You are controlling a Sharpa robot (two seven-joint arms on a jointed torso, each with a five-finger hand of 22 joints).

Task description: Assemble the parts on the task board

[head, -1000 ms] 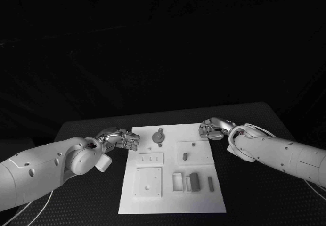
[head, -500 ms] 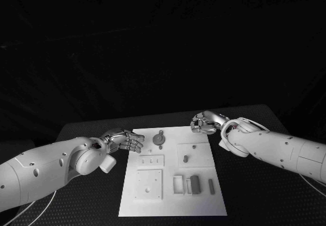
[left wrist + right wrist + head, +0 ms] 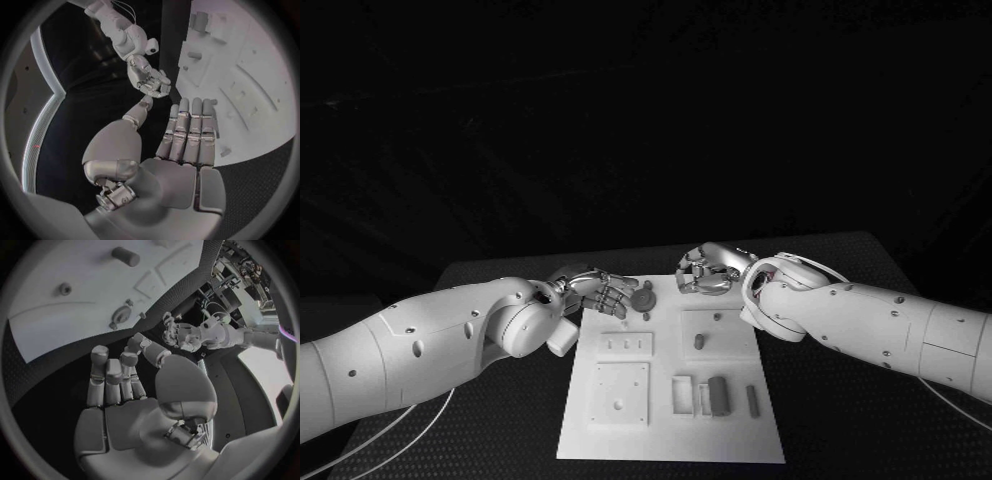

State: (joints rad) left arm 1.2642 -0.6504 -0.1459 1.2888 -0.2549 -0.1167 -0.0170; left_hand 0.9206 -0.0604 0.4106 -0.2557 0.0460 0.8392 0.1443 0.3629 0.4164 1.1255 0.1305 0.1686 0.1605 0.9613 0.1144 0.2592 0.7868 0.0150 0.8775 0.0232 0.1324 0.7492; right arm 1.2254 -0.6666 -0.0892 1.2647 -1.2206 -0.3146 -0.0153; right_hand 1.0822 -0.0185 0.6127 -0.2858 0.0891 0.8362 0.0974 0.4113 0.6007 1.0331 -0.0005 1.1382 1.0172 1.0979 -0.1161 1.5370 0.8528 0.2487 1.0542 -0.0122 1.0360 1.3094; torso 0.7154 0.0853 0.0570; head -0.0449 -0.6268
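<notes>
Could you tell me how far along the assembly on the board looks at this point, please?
Early, it seems. Nothing looks clearly assembled: a round part lies at the board's far edge, and loose grey bars lie near its front. Neither hand holds anything; the left hand and right hand hover at the far edge, either side of the round part. Picking and fitting the parts remain.

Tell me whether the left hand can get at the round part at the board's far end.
Probably yes: the left hand hangs open right beside the round part, nothing lies between them, and the right hand keeps off to the other side.

Lab: black table [image 3: 834,250], white task board [image 3: 661,435]
</notes>
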